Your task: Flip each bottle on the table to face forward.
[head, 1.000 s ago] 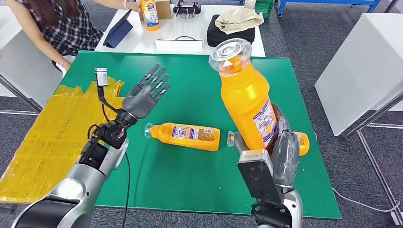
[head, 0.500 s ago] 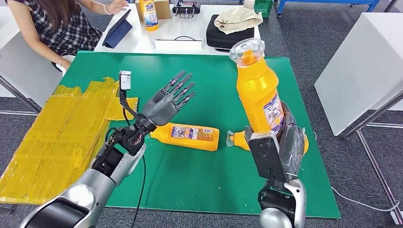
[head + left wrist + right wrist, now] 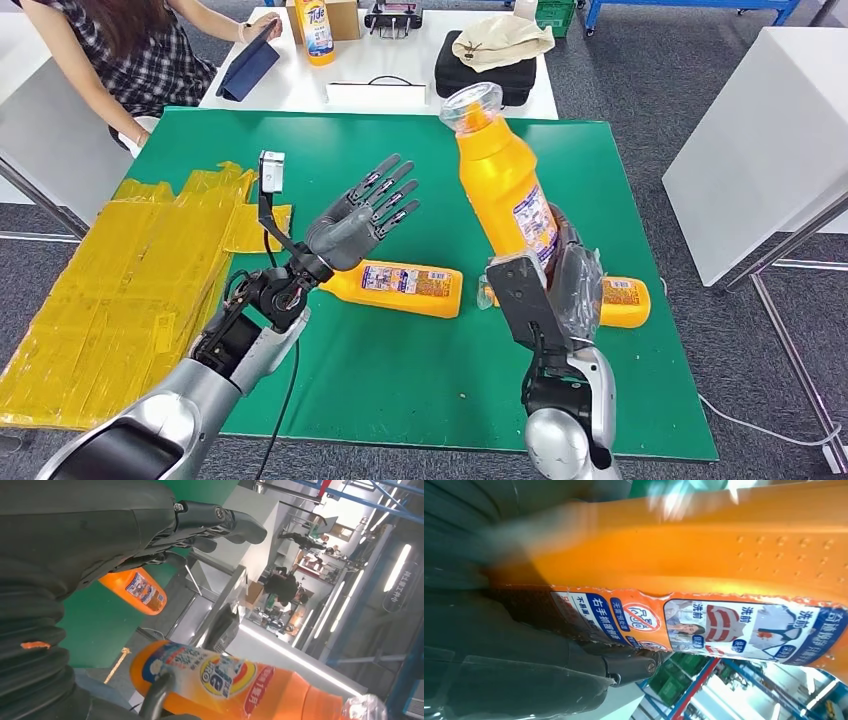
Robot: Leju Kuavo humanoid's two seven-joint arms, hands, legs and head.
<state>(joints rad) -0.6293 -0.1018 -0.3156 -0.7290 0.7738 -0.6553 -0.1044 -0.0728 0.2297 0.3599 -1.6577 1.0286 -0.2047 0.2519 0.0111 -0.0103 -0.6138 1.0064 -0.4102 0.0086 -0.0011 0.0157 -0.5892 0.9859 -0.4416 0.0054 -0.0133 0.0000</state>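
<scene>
My right hand grips the lower body of a large orange detergent bottle and holds it above the green table, cap up and tilted to the left. Its label fills the right wrist view. My left hand is raised, fingers spread and empty, to the left of the held bottle and just above a second orange bottle lying on its side at the table's middle. A third orange bottle lies on the table behind my right hand, partly hidden by it.
Crumpled yellow sheeting covers the table's left edge. A person sits at the far left by a white table with a Tide bottle, a tablet and a black case. A white cabinet stands at the right.
My left hand has moved right towards the centre, over the lying bottle. My right hand swung the held bottle right, then back left, now tilted with its cap leaning left.
</scene>
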